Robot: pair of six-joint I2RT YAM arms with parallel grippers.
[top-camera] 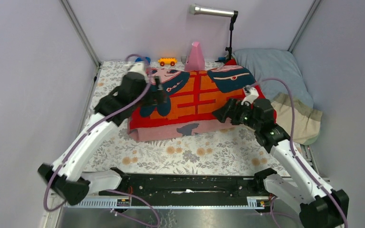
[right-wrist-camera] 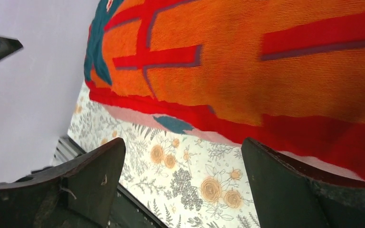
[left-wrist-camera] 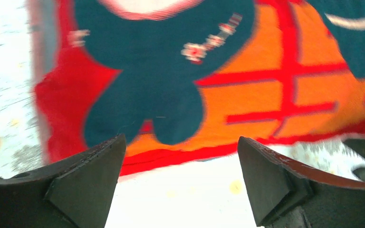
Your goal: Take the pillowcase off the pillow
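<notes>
The pillowcase (top-camera: 195,99) lies spread on the floral sheet, showing its red, orange and dark teal print, with a faded pink strip (top-camera: 171,132) along its near edge. The pillow is in view. My left gripper (top-camera: 159,92) hovers over the pillowcase's left part. In the left wrist view that gripper (left-wrist-camera: 180,140) is open and empty, with the blurred pillowcase (left-wrist-camera: 266,95) beyond its fingers. My right gripper (top-camera: 218,114) is at the pillowcase's near right edge. In the right wrist view it (right-wrist-camera: 183,141) is open above the sheet, the pillowcase (right-wrist-camera: 266,61) just beyond it.
A grey-blue pillow with a beige end (top-camera: 280,71) leans in the back right corner. A pink cone (top-camera: 196,57), a yellow toy car (top-camera: 167,61) and a black stand with a silver tube (top-camera: 230,33) sit along the back wall. The floral sheet (top-camera: 195,152) covers the floor.
</notes>
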